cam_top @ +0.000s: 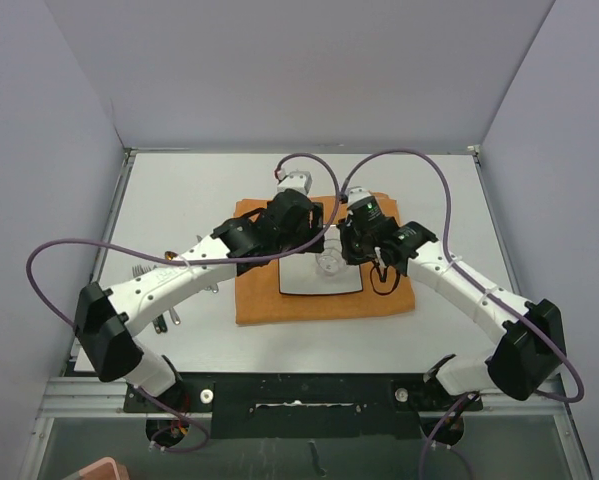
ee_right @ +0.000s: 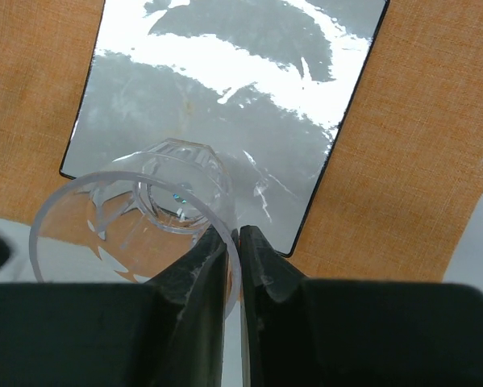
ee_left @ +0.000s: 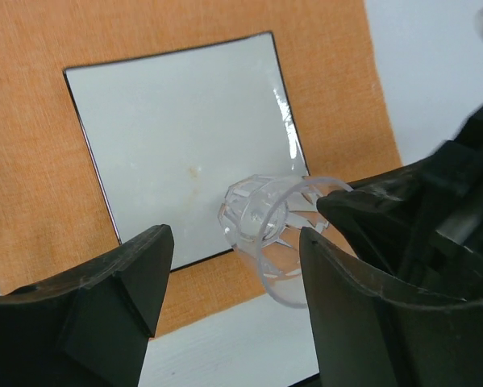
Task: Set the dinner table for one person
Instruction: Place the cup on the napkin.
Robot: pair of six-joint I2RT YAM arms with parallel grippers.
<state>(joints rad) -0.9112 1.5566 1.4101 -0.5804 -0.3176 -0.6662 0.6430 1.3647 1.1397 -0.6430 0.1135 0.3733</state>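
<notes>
Half done is my read of this setting. The worktop (cam_top: 179, 195) fills the overhead view from the arm bases out to the back wall. At its centre lies an orange mat (cam_top: 259, 305), and a square white plate (cam_top: 304, 285) sits flat on that mat. Those two pieces look finished to me.

A clear glass (ee_right: 176, 189) is the piece in hand. It hangs tilted over the plate, roughly 1 o'clock from the plate's middle in the overhead view, with its mouth turned toward the right wrist camera. I cannot tell whether its base touches the plate.

The right gripper (ee_right: 233, 234) has its fingers pinched on the glass wall at the rim, one inside and one outside. The left gripper (ee_left: 235, 242) has its fingers spread wide and grips nothing. The glass shows just past them, close to one finger but apart from the other.

Out at 9 o'clock from the mat, some metal cutlery (cam_top: 164, 318) lies on the bare worktop, partly hidden under the left arm. I cannot tell which pieces they are.

As I judge it, what remains is to stand the glass upright somewhere off the plate and bring the cutlery in beside the plate.
</notes>
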